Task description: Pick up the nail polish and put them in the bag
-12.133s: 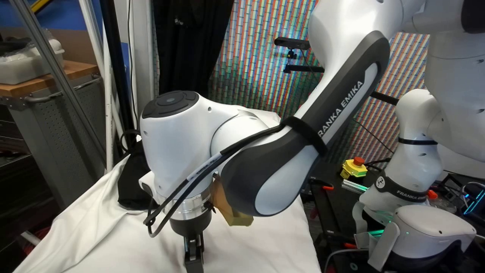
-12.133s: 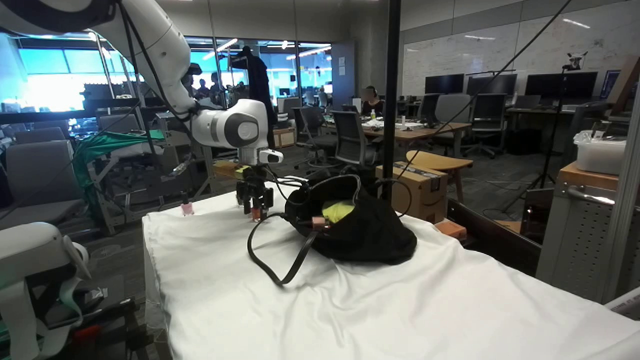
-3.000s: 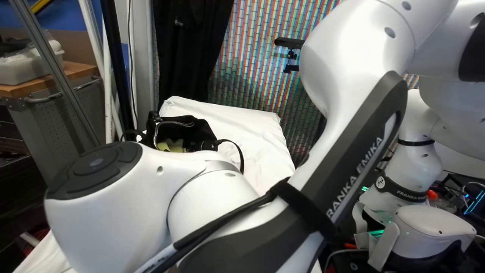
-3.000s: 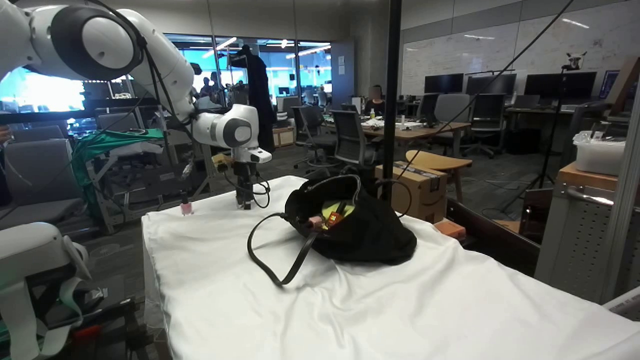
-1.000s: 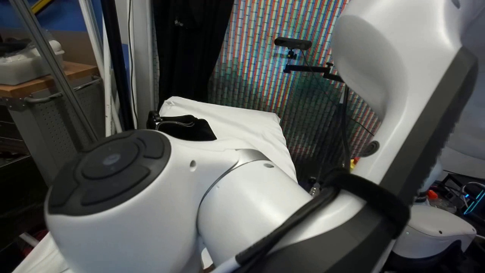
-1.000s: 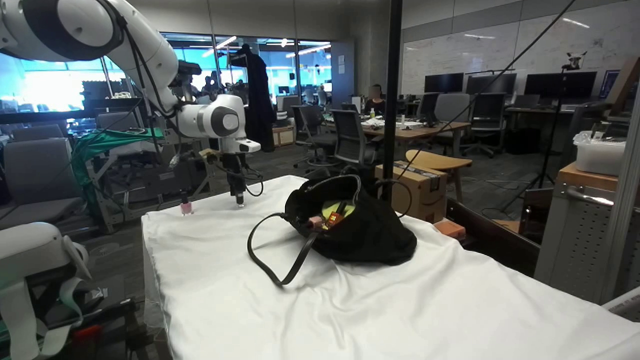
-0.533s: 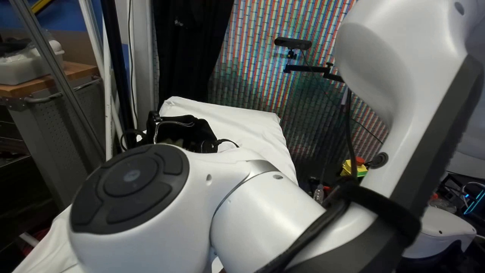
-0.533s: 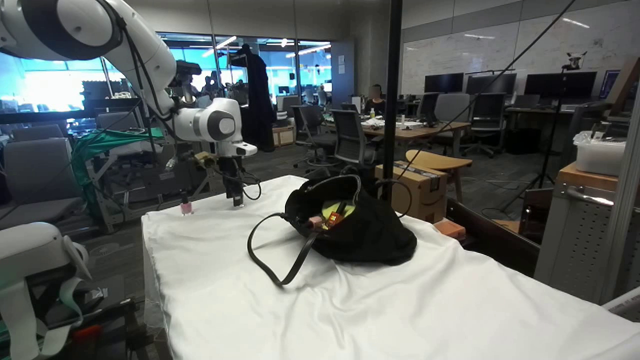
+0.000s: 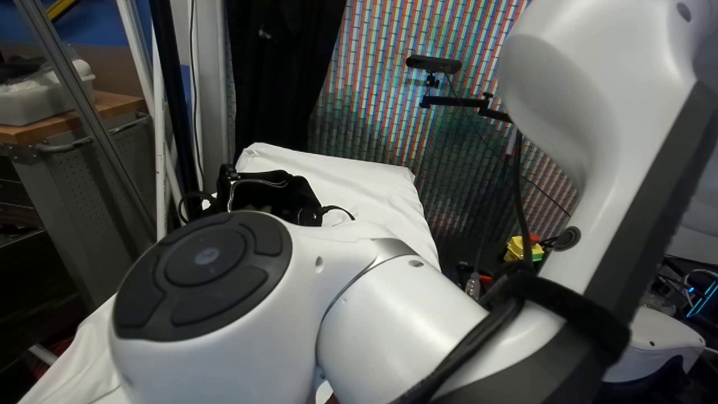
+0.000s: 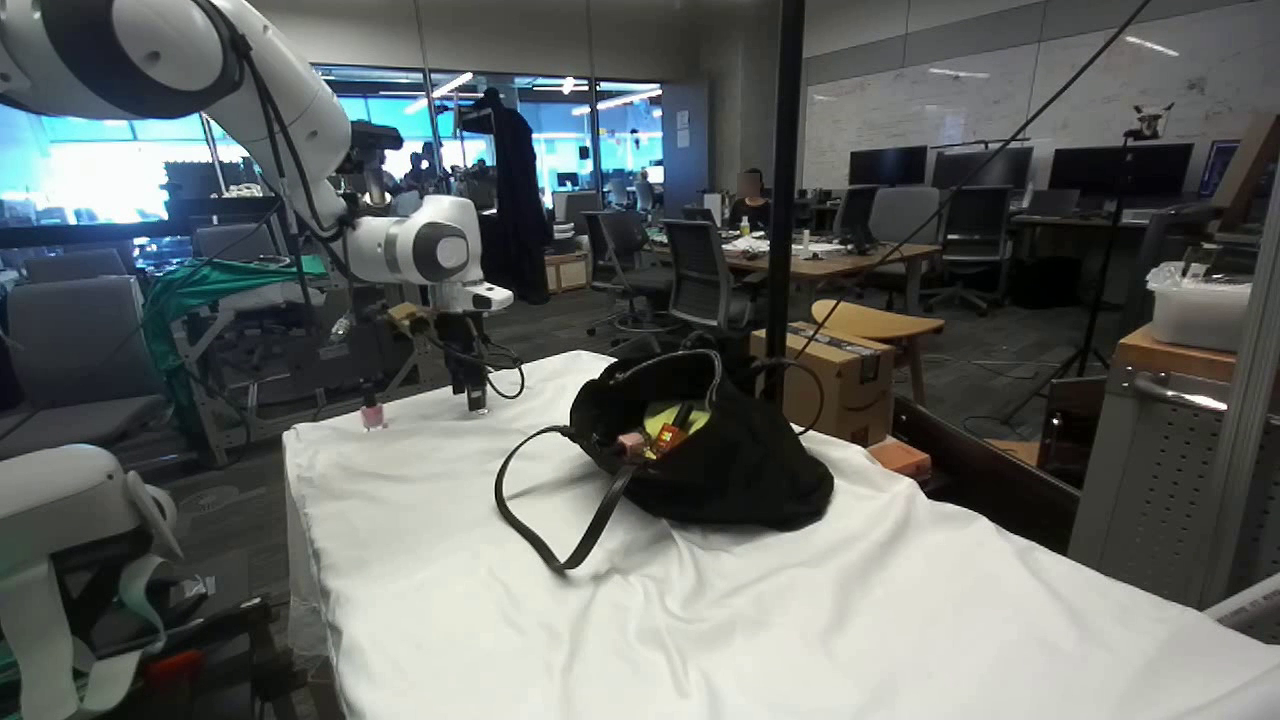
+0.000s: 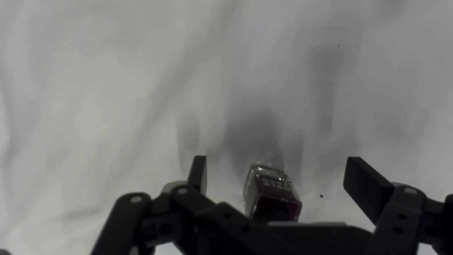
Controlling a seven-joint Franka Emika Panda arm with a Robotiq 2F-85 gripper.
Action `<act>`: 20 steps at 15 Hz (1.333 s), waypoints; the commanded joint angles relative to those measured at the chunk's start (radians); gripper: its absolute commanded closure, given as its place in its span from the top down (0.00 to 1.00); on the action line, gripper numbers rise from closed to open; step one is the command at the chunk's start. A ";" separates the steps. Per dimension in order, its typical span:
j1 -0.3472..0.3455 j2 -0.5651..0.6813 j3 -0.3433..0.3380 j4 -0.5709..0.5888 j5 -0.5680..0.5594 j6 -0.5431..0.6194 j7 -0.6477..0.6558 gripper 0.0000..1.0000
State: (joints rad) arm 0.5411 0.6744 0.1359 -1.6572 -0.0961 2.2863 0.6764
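the tool (image 11: 276,173) has its jaws wide apart, with a gap on either side of the dark red bottle (image 11: 271,194) seen between them. in an exterior view, bare surface (image 10: 430,570) lies between tool and black bag (image 10: 740,470), though a cable loop (image 10: 522,380) hangs on that side and the strap (image 10: 600,519) sprawls before the bag's mouth. a pink-brown bottle (image 10: 631,444) and an orange bottle (image 10: 669,438) crowd the mouth's low side; the dark hollow above them shows room. a pale pink bottle (image 10: 373,416) stands on the tool's other side, near the edge.
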 commanded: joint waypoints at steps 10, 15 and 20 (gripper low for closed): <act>-0.015 -0.011 -0.006 0.020 0.002 0.003 -0.053 1.00; -0.023 0.000 -0.005 0.045 0.007 -0.002 -0.069 1.00; -0.032 0.008 -0.001 0.047 0.018 -0.005 -0.083 1.00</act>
State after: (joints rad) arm 0.5186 0.6764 0.1291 -1.6282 -0.0946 2.2862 0.6214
